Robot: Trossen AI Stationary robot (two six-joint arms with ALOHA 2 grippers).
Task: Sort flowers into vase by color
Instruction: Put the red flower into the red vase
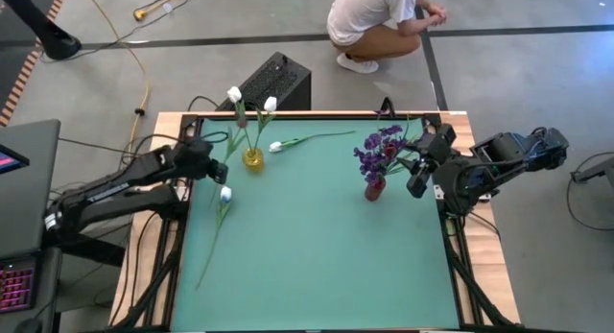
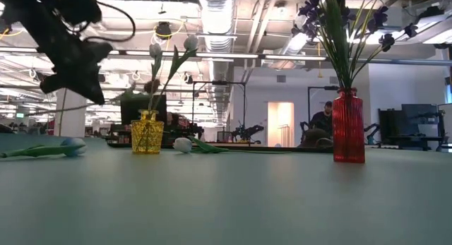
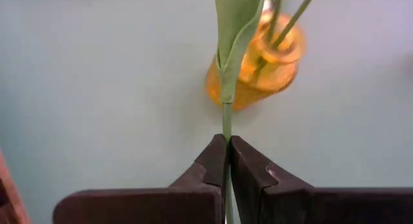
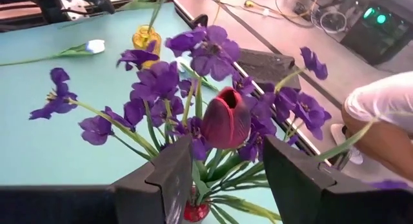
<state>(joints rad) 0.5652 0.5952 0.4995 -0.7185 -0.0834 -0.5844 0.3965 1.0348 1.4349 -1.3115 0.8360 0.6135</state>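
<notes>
A yellow vase (image 1: 252,159) at the far left holds green stems, with white tulip heads (image 1: 271,104) above it. My left gripper (image 3: 228,146) hovers left of this vase (image 3: 255,72), shut on a thin green flower stem. That flower's head lies outside the left wrist view. A white tulip (image 1: 225,193) lies flat on the mat beside the left gripper (image 1: 209,163). Another white tulip (image 1: 275,146) lies right of the yellow vase. A red vase (image 1: 374,189) holds the purple spray (image 1: 381,149) and a dark red tulip (image 4: 226,117). My right gripper (image 1: 419,167) hangs open just right of it. My left gripper pinches the bare green stem (image 3: 226,124) between its two fingers, just below a long folded leaf (image 3: 233,37). The fingers slant downward from the table's left side and the stem runs on ahead of them, past the yellow vase. The held stretch is clear of the mat.
A person crouches on the floor beyond the table's far edge (image 1: 376,26). A black box (image 1: 273,83) stands behind the far left corner. The green mat's near half (image 1: 317,266) holds only the lying tulip's long stem (image 1: 206,261).
</notes>
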